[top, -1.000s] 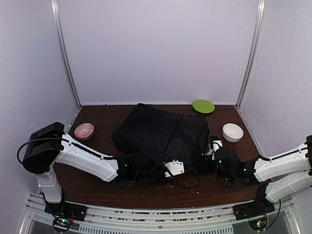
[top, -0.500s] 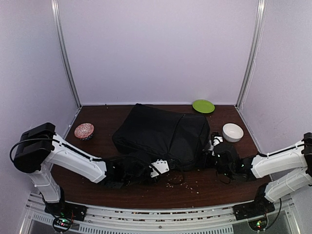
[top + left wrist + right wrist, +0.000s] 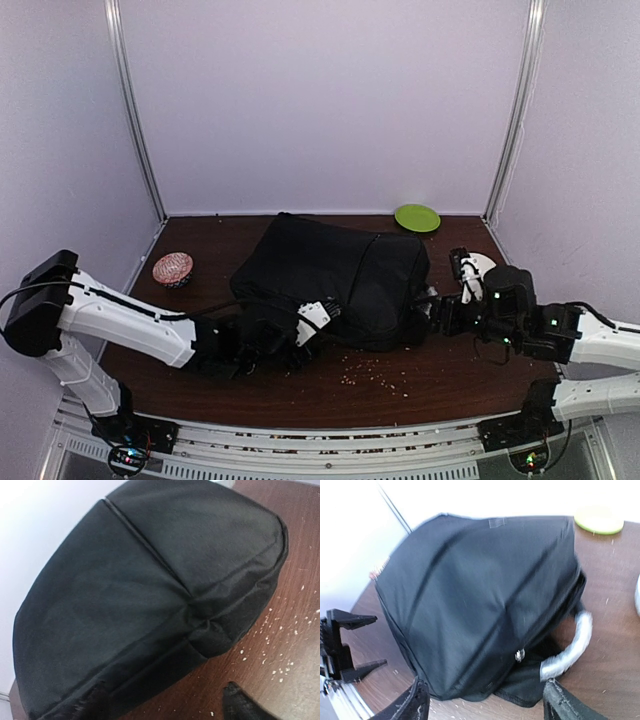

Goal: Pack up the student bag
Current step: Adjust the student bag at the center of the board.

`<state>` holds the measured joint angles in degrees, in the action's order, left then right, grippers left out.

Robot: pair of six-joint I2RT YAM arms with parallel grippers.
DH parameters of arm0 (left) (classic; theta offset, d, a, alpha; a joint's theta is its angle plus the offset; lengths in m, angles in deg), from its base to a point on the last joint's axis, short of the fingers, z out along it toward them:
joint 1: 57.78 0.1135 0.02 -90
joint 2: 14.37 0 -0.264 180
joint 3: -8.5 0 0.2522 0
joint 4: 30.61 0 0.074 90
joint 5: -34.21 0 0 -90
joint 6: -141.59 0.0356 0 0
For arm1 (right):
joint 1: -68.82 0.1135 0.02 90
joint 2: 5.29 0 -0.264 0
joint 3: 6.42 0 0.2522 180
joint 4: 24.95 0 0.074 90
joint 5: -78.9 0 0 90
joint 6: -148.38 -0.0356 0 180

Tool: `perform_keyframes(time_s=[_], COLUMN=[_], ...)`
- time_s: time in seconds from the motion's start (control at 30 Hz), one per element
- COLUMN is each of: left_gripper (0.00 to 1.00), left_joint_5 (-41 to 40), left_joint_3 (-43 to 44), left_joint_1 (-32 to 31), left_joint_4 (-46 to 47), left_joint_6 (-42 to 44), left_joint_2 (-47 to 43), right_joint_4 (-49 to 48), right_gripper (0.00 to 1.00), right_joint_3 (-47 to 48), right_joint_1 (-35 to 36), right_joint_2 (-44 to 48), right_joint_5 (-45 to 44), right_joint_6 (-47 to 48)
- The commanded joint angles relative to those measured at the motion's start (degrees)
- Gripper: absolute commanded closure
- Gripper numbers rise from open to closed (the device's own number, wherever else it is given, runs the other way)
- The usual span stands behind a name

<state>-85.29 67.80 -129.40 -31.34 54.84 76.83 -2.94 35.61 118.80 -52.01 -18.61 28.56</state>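
Observation:
The student bag (image 3: 335, 278), a big black soft backpack, lies flat in the middle of the brown table. My left gripper (image 3: 320, 315) is at its near edge. In the left wrist view that gripper (image 3: 167, 707) is open, its fingers straddling the bag's (image 3: 140, 580) lower seam without touching it. My right gripper (image 3: 441, 312) is just off the bag's right end. In the right wrist view this gripper (image 3: 487, 705) stands open in front of the bag (image 3: 480, 590), with the pale grey handle (image 3: 572, 647) beside its right finger. Neither gripper holds anything.
A green plate (image 3: 417, 217) sits at the back right. A white bowl (image 3: 480, 264) is partly hidden behind the right arm. A red-patterned bowl (image 3: 172, 268) is on the left. Pale crumbs (image 3: 378, 374) dot the table in front of the bag.
Both grippers have gone from shut to open and let go of the bag, the left at its near edge and the right at its right end. The left arm has drawn back to the left and the right arm to the right.

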Motion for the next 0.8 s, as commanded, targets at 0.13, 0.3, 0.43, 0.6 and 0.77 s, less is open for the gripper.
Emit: perform_keyframes(time_s=[0.13,0.3,0.43,0.6,0.77], left_gripper=[0.03,0.02,0.02,0.03,0.16], left_joint_5=[5.6,23.4,30.0,35.7,43.7], left_joint_3=[-2.9,-7.9,-4.0,0.3,4.6], left_joint_1=[6.7,20.3,25.0,30.5,37.9], left_joint_4=[-5.3,2.2,2.3,3.2,8.9], left_joint_6=[-25.1,-43.9,-47.5,-50.8,-52.9], left_joint_2=[-9.7,-10.5,-4.7,3.5,9.1], right_joint_4=[2.9,-4.0,-1.6,-5.5,-9.5], right_gripper=[0.22,0.22,0.23,0.36,0.62], right_joint_3=[16.4,26.1,33.7,27.9,20.8], right_joint_1=[-11.9,-19.8,-21.6,-21.1,-16.4], right_joint_2=[-10.6,-26.1,-38.0,-38.7,-35.8], right_joint_5=[1.7,3.9,9.2,12.6,14.3], right_joint_6=[0.5,-1.8,-1.6,-5.4,-10.1])
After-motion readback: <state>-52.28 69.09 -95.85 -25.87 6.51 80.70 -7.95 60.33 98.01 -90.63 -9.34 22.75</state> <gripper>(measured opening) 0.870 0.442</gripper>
